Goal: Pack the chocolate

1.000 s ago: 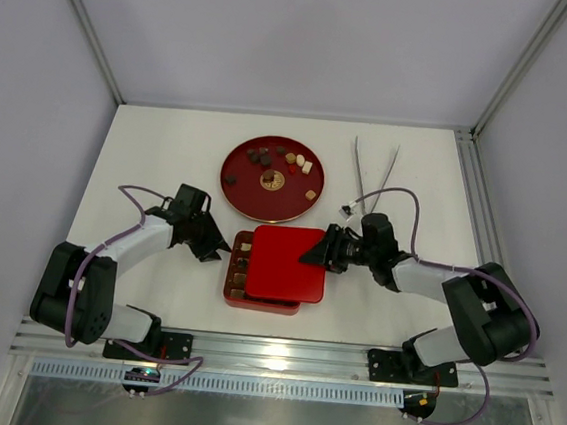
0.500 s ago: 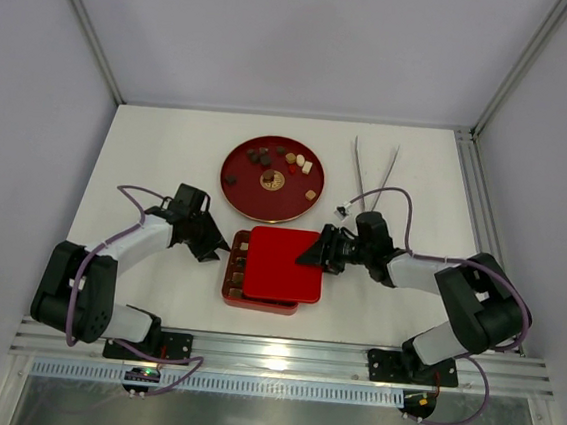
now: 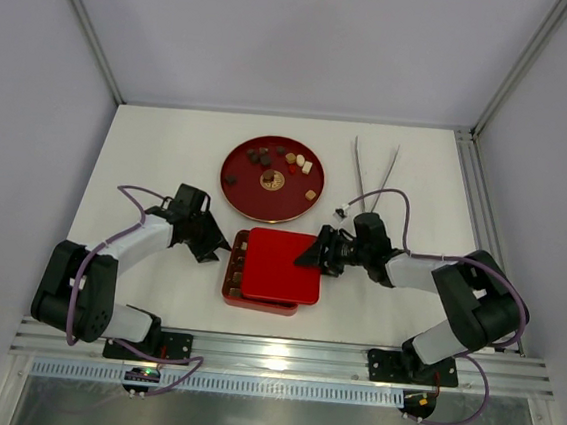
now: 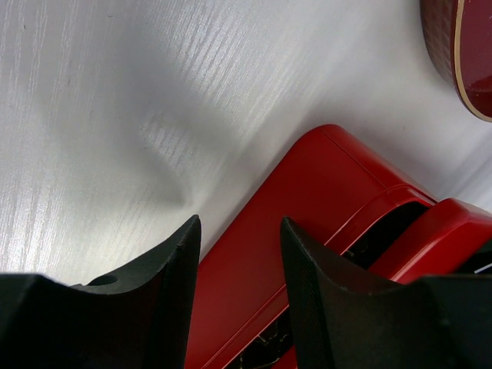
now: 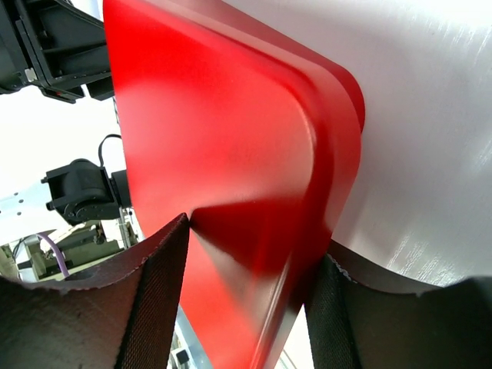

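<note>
Well, gold emblem [image 3: 271, 180] at centre of round red plate [image 3: 249, 201], too small to read. Loose chocolate [image 3: 287, 160] on plate, more in uncovered left column of red box [image 3: 255, 303]. Glossy red lid [image 3: 280, 265], corners rounded, covers rest of box, its right edge between right gripper's opening fingers. At box's left wall, left gripper [image 3: 217, 251] fingers apart, both outside it. Metal tweezers [image 3: 373, 171] lie right of plate.

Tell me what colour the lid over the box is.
Bright red; the lid shows best in the right wrist view.

Black-and-white arms [image 3: 132, 244], purple cables [image 3: 398, 191]
</note>
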`<action>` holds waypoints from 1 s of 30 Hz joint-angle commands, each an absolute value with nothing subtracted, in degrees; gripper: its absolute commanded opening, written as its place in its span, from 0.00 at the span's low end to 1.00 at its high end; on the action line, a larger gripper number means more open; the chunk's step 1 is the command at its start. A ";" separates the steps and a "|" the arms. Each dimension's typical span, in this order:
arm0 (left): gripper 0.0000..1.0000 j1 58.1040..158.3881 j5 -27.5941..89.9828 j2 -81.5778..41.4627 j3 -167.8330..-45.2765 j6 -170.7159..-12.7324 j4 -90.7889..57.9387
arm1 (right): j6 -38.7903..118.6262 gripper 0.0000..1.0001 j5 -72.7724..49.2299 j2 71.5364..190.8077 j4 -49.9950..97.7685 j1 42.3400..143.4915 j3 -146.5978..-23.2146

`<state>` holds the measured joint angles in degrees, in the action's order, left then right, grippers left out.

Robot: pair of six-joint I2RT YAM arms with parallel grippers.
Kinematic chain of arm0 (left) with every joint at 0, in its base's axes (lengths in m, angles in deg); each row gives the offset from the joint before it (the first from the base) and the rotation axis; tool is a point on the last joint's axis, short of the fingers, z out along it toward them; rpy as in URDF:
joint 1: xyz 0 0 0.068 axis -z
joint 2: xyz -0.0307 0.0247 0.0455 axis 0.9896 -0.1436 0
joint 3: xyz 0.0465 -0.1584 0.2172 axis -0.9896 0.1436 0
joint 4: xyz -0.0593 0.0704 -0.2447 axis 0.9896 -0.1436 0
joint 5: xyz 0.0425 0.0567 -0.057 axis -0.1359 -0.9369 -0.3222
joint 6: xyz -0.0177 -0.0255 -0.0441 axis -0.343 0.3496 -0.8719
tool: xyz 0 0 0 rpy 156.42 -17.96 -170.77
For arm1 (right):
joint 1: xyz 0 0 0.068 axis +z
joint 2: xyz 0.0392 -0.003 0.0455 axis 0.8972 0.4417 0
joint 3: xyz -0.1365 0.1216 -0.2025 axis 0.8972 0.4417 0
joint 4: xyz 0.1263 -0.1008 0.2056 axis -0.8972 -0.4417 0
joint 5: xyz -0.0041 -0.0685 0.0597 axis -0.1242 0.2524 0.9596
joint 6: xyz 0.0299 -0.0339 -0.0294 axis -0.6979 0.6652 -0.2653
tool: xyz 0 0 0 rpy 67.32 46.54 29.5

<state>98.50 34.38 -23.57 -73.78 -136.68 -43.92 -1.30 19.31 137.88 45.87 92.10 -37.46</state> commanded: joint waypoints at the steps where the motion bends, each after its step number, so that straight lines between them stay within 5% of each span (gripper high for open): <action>1: 0.46 98.88 36.91 -23.32 -73.94 -137.10 -41.91 | -0.38 0.59 17.94 138.07 46.37 93.23 -38.10; 16: 0.44 98.89 34.62 -20.50 -72.18 -141.14 -41.82 | -0.99 0.58 13.55 135.96 42.68 96.92 -39.24; 30: 0.26 99.32 33.13 -16.90 -68.23 -145.62 -41.38 | -4.77 0.59 11.26 135.43 43.81 97.80 -38.80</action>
<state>98.72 32.47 -18.12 -68.93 -144.22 -43.37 -3.99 13.91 136.22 43.27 97.22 -37.89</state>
